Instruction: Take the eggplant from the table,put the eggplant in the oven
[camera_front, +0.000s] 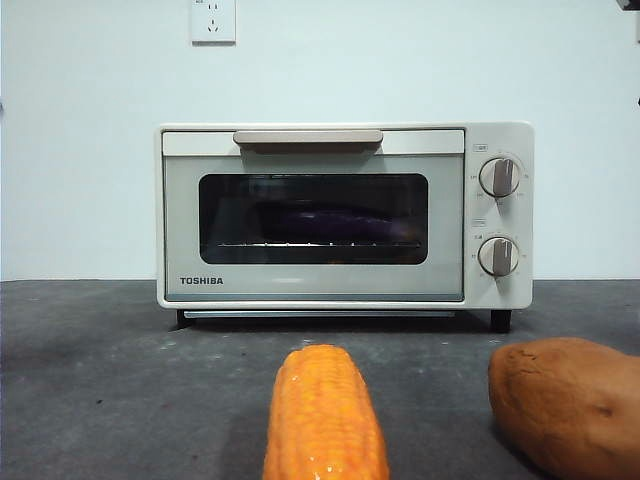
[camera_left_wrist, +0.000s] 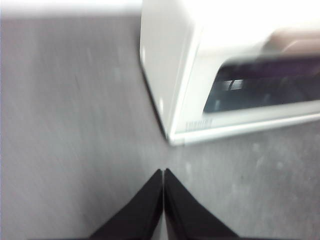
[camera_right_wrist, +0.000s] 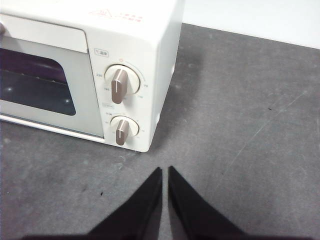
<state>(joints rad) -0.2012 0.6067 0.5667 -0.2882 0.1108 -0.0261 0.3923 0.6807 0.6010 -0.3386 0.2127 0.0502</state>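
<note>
The cream-white Toshiba oven (camera_front: 310, 290) stands at the back of the dark grey table (camera_front: 90, 380) with its door closed. Through the dark glass, a long dark purple shape, the eggplant (camera_front: 335, 220), lies on the wire rack. My left gripper (camera_left_wrist: 163, 171) is shut and empty, hovering above the table off the oven's (camera_left_wrist: 175, 75) left front corner; this view is blurred. Also shut and empty, my right gripper (camera_right_wrist: 165, 169) hangs over the table in front of the oven's (camera_right_wrist: 140, 45) knob side.
An orange-yellow corn cob (camera_front: 325, 420) lies near the front middle of the table. A brown sweet potato (camera_front: 570, 400) sits at the front right. A wall socket (camera_front: 212, 20) is on the white wall behind.
</note>
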